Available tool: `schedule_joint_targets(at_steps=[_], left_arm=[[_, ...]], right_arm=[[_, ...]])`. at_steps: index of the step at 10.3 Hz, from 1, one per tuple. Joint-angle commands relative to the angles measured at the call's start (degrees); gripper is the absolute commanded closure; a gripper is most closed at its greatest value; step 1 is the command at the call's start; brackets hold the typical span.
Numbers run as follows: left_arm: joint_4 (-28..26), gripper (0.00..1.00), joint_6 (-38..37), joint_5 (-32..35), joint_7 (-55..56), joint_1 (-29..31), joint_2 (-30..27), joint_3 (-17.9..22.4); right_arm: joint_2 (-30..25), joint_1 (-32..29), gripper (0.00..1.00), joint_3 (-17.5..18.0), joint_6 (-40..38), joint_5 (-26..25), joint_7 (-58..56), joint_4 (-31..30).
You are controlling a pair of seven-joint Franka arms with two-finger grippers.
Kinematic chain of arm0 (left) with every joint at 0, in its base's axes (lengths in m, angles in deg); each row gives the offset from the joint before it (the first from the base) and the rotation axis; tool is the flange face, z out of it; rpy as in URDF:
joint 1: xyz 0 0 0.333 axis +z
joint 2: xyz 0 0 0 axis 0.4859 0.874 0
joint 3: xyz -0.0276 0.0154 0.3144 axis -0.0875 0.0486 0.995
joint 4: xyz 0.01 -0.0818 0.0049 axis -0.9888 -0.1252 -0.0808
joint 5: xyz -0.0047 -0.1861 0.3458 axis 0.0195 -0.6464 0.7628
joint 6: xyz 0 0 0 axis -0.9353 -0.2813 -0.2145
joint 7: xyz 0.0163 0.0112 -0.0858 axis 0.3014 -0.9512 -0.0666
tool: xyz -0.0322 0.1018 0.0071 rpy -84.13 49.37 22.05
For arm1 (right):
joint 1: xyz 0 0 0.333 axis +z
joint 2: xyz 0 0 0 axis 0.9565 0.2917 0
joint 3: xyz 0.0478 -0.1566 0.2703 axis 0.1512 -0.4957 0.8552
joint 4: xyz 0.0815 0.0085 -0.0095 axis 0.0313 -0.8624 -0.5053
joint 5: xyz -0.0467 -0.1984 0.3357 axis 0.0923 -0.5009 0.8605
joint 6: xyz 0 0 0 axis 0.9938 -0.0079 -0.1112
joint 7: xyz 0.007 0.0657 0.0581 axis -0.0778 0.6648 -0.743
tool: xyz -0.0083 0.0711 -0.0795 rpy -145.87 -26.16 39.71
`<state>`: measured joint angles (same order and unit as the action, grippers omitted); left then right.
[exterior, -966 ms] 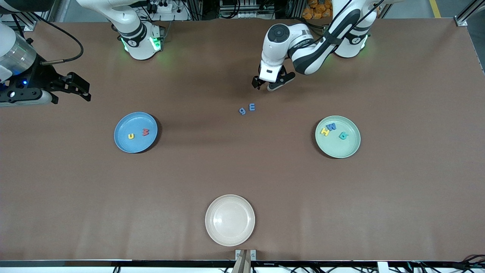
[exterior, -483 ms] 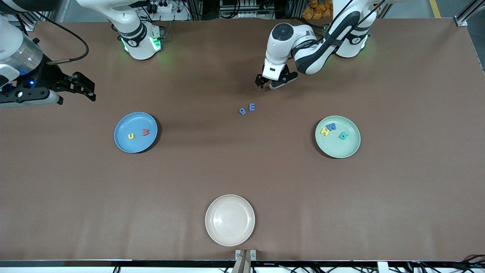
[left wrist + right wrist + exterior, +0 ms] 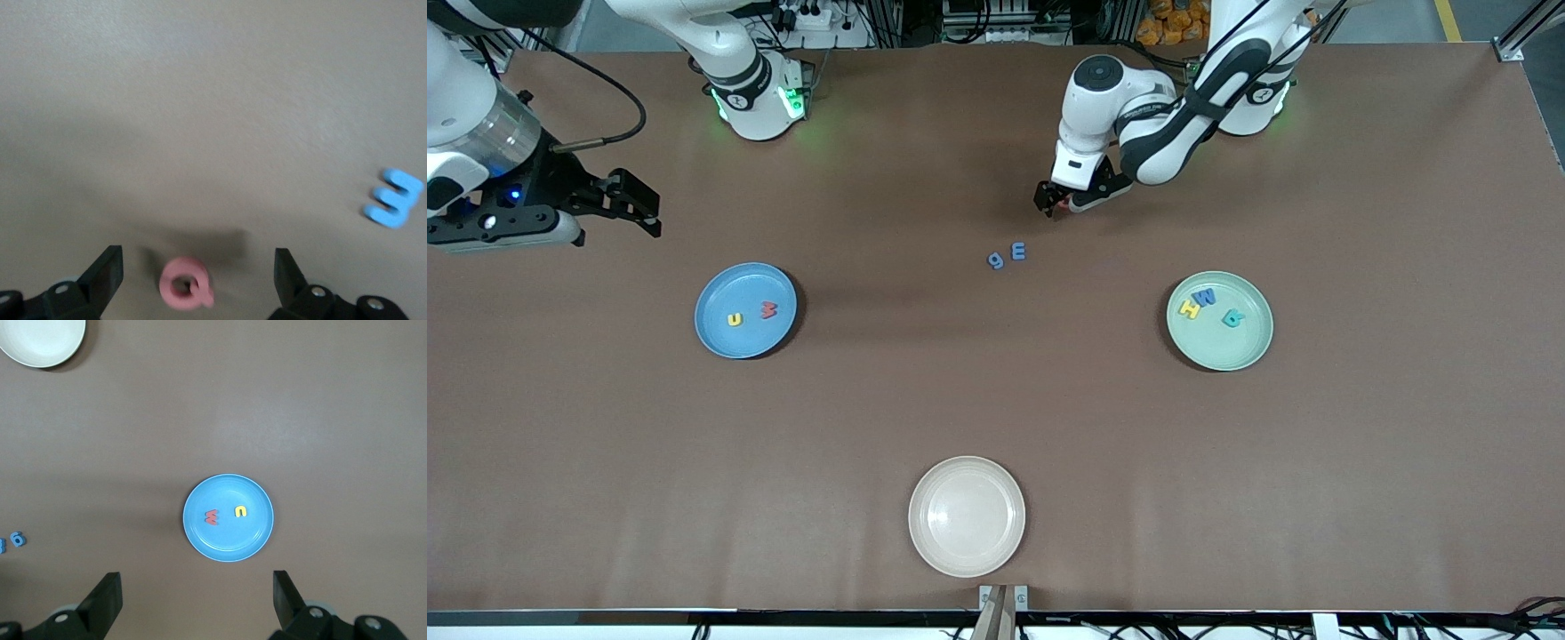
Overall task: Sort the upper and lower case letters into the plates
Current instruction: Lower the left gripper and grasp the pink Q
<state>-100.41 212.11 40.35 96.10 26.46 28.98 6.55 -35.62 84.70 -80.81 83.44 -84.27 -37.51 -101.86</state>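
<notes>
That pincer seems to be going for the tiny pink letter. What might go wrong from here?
The pink letter lies flat between the open fingers of the left pincer, so they may slide over it or flick it away. The blue g and E lie side by side, so grabbing one later might nudge the other. The right pincer hangs open over the table near the blue plate, posing no evident risk.
</notes>
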Motion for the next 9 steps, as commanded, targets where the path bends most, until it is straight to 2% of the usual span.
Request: schedule_joint_targets(at_steps=[1,9], left_arm=[[0.6,0.0,0.8,8.6,10.6,0.4,1.8,0.5],[1.4,0.0,-1.6,8.3,12.8,-0.7,2.1,0.2]], right_arm=[[-0.3,-0.1,0.0,0.9,0.3,0.5,0.7,-0.3],[1.1,0.2,0.0,1.5,1.9,0.6,0.7,-0.4]])
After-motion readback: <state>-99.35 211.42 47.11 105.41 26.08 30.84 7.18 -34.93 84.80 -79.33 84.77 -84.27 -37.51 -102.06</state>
